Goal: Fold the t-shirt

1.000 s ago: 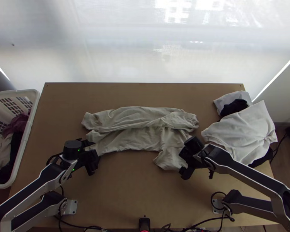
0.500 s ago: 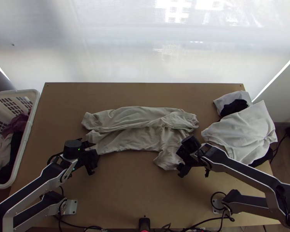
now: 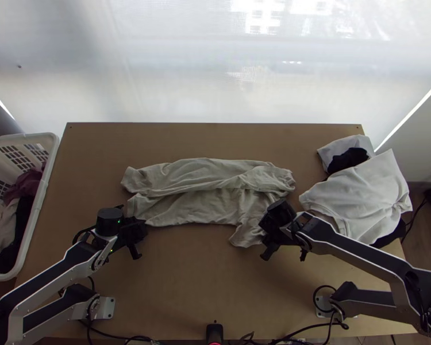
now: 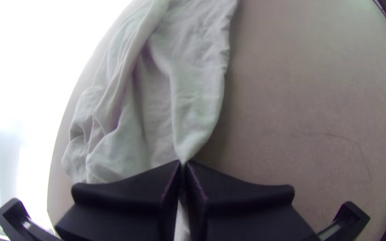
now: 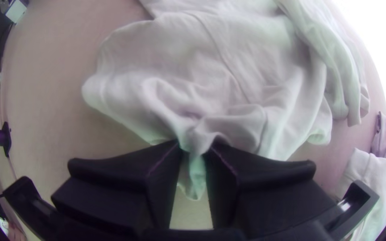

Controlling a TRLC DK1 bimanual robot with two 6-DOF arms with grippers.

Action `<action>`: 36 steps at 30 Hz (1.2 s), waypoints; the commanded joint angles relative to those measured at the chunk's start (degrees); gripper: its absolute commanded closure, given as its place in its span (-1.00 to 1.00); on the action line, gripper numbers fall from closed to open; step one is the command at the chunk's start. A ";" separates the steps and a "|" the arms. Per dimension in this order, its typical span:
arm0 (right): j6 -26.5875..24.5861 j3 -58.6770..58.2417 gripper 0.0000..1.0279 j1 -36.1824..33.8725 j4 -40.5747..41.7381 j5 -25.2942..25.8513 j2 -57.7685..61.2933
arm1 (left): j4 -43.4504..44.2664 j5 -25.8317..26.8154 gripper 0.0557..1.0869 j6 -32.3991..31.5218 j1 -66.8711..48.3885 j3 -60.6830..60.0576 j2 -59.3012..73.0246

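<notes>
The left end effector (image 3: 138, 237) and right end effector (image 3: 265, 238), two in all, stand at the near side of one pale t-shirt (image 3: 198, 206). The left pinches its left end, fingers together; the right, nearly closed, grips a bunched bit by its right end. The shirt lies rumpled mid-tabletop (image 3: 198, 287), a long folded strip along its far side.

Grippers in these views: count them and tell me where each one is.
2. The left gripper pinches the t-shirt at its end nearer the laundry basket; the right gripper pinches it on the side nearer the clothes pile.
</notes>
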 commanded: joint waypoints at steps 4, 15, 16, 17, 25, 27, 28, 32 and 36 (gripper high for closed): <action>-0.33 -0.50 0.95 0.07 -1.69 0.18 -4.39 | -9.61 0.58 0.92 -0.37 2.39 2.97 -4.43; -1.56 -0.67 0.95 1.30 -13.20 -0.87 -13.88 | -33.70 1.37 0.92 -0.90 4.58 5.60 -23.85; -1.56 -0.67 0.95 1.30 -13.99 -1.05 -14.32 | -34.75 1.46 0.92 -1.16 4.58 5.34 -25.26; -1.56 -0.67 0.95 1.30 -14.96 -1.22 -14.67 | -35.72 1.46 0.92 -1.43 4.41 5.25 -26.58; -3.14 -0.50 0.95 1.30 -21.99 -3.95 -17.57 | -42.40 1.37 0.92 -2.30 3.71 5.69 -32.20; -3.49 0.03 0.95 1.39 -23.75 -5.09 -17.66 | -44.15 1.46 0.92 -2.66 3.35 6.22 -32.64; -3.84 0.47 0.95 1.30 -24.98 -5.53 -17.74 | -45.21 1.46 0.92 -3.27 2.83 6.66 -33.08; -5.60 1.70 0.95 0.77 -30.08 -7.11 -19.50 | -49.34 1.37 0.92 -3.53 1.86 8.68 -35.28; -6.13 3.63 0.95 0.25 -32.28 -8.26 -19.77 | -49.78 1.37 0.92 -4.06 1.42 10.79 -34.31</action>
